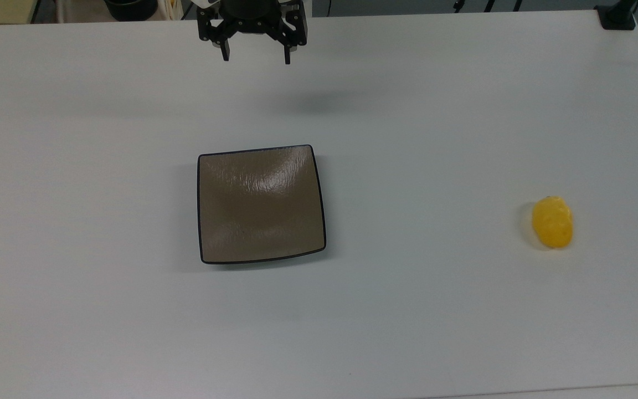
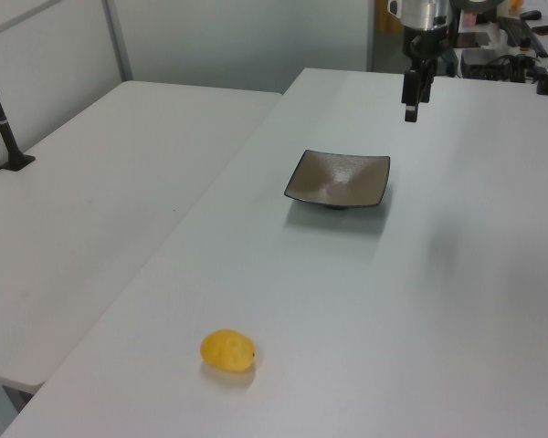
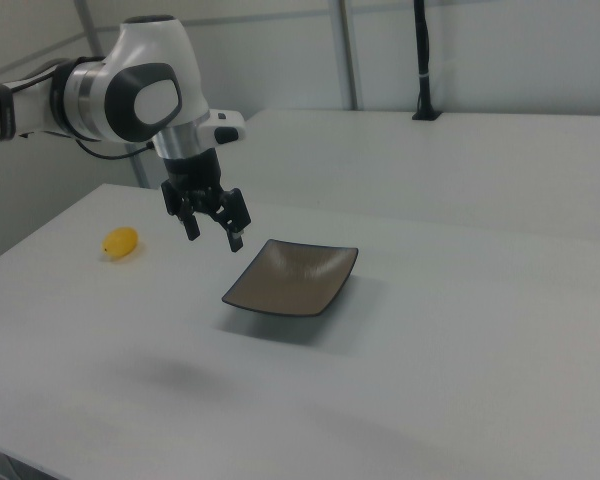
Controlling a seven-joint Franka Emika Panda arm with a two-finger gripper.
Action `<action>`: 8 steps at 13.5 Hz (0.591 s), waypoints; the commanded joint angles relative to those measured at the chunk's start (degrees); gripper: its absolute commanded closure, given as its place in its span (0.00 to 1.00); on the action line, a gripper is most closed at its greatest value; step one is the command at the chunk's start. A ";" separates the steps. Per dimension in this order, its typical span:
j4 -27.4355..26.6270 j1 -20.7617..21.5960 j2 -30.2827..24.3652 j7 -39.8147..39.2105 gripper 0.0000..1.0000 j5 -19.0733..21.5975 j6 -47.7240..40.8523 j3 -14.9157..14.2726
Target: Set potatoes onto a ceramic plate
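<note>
A small bright yellow potato [image 1: 552, 221] lies on the white table near the top view's right edge; it shows too in the left view [image 2: 227, 351] and the right view [image 3: 120, 242]. The square brown ceramic plate [image 1: 261, 204] with a thin black rim sits mid-table, bare inside [image 2: 339, 179] [image 3: 292, 277]. My gripper [image 1: 256, 57] hangs in the air above the table's far edge, beyond the plate, fingers spread apart and holding nothing [image 3: 214, 236]. In the left view the gripper [image 2: 410, 100] is seen edge-on above and behind the plate.
A second white table [image 2: 91, 210] adjoins this one in the left view. A black clamp post [image 1: 617, 16] stands at the top view's upper right corner. Another black post [image 2: 5, 128] stands on the neighbouring table.
</note>
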 commanded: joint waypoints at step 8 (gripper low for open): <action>-1.51 2.12 -0.92 -0.16 0.00 0.50 2.33 -2.10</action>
